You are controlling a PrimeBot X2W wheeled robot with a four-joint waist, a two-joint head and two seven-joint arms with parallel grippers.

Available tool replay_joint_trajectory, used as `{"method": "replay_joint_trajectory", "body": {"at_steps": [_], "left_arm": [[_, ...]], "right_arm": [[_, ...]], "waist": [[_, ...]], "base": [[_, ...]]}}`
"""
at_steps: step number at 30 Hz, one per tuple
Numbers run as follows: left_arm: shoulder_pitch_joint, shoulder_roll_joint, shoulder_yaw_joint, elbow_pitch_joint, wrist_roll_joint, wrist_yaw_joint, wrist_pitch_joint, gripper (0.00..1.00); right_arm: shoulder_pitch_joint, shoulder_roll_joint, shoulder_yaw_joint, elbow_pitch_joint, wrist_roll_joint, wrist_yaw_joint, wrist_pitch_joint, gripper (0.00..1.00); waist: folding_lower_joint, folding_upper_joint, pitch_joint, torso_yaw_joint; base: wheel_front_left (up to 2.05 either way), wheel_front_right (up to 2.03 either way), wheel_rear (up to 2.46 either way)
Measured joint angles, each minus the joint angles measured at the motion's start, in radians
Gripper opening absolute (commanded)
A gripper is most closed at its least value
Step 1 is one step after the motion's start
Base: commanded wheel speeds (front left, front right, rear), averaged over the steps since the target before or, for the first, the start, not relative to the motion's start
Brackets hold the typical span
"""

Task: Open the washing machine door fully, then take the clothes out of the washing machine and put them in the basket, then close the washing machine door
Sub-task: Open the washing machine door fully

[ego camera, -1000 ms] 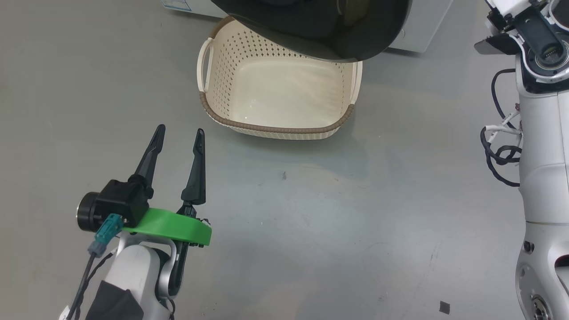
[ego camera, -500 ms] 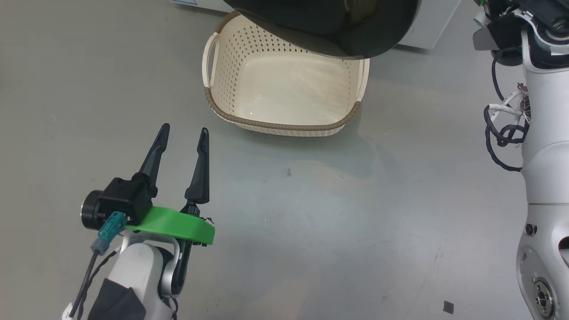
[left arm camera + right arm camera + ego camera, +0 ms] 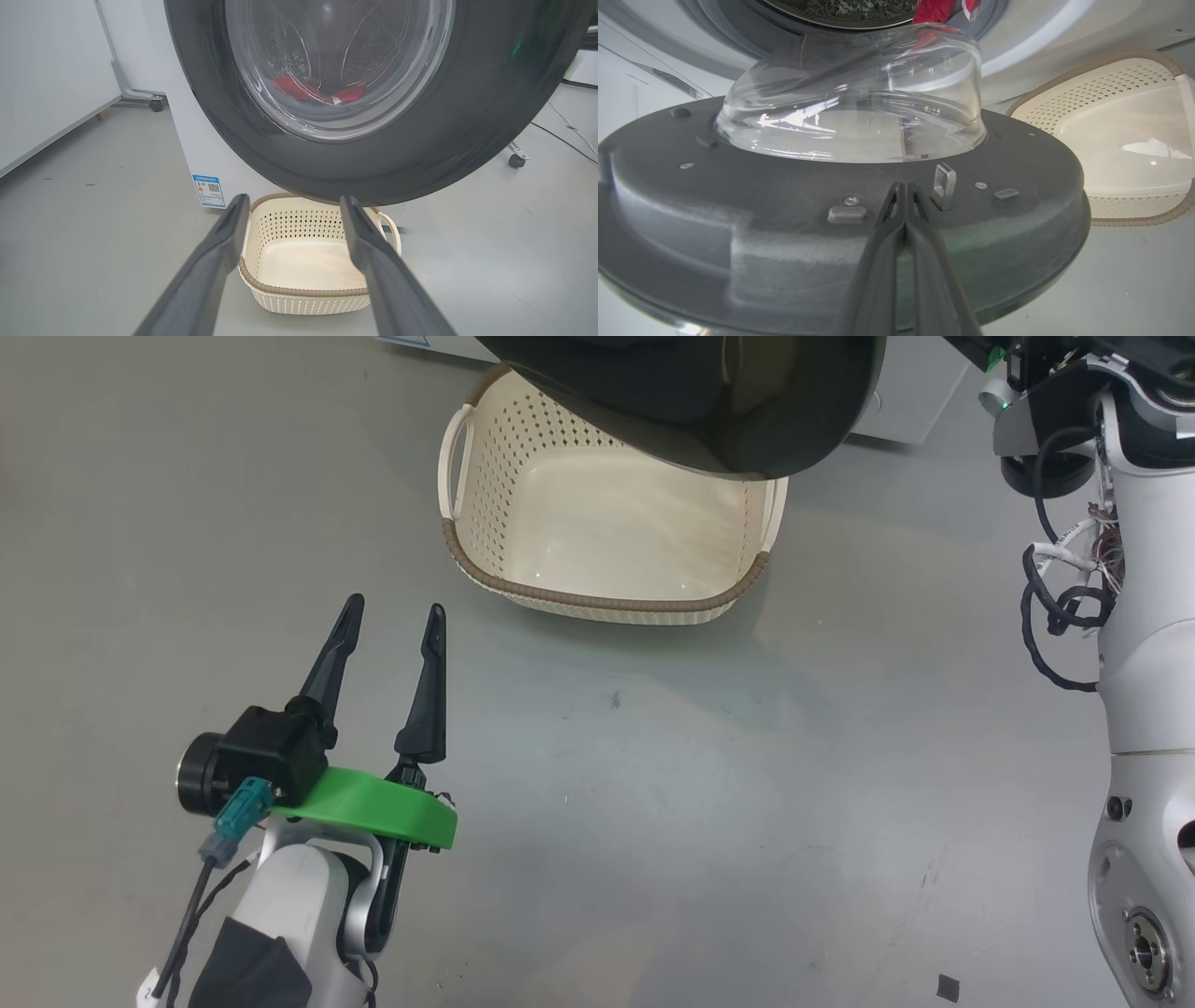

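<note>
Since a second ago the washing machine door (image 3: 672, 401) reaches slightly further over the empty basket (image 3: 597, 603), closed right end effector (image 3: 903, 186) at its inner rim, left end effector (image 3: 396, 605) open and idle, clothes (image 3: 289, 87) in the drum (image 3: 840, 7); opening apparently unfinished.

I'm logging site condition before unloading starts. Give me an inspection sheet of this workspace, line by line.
Surface: grey floor, lightly scuffed.
Job's things: basket empty, on the floor before the washing machine; door open, its rim over the basket's far end; red clothes inside the drum.
Clutter: one small dark scrap on the floor.
Grippers: left gripper open, empty, short of the basket; right gripper shut, fingers at the door's inner face beside its metal latch, contact unclear.
Cables: black cables looped on the right arm; thin cable on the floor.
Surroundings: white panel, castor.
</note>
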Motion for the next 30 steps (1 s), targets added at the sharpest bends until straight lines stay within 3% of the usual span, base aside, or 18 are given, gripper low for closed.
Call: {"method": "replay_joint_trajectory", "body": {"at_steps": [23,30], "left_arm": [[0.000,0.000,-0.014,0.011,-0.007,0.009,0.000,1.00],[0.000,0.000,-0.019,0.011,-0.016,0.012,0.000,1.00]], "right_arm": [[0.038,0.011,0.060,0.053,0.099,-0.018,0.132,0.00],[0.061,0.010,0.124,0.052,0.220,-0.025,0.159,0.00]], "waist": [[0.0000,0.0000,-0.042,0.023],[0.0000,0.0000,-0.046,0.034]], "base": [[0.00,0.00,0.00],[0.00,0.00,0.00]]}}
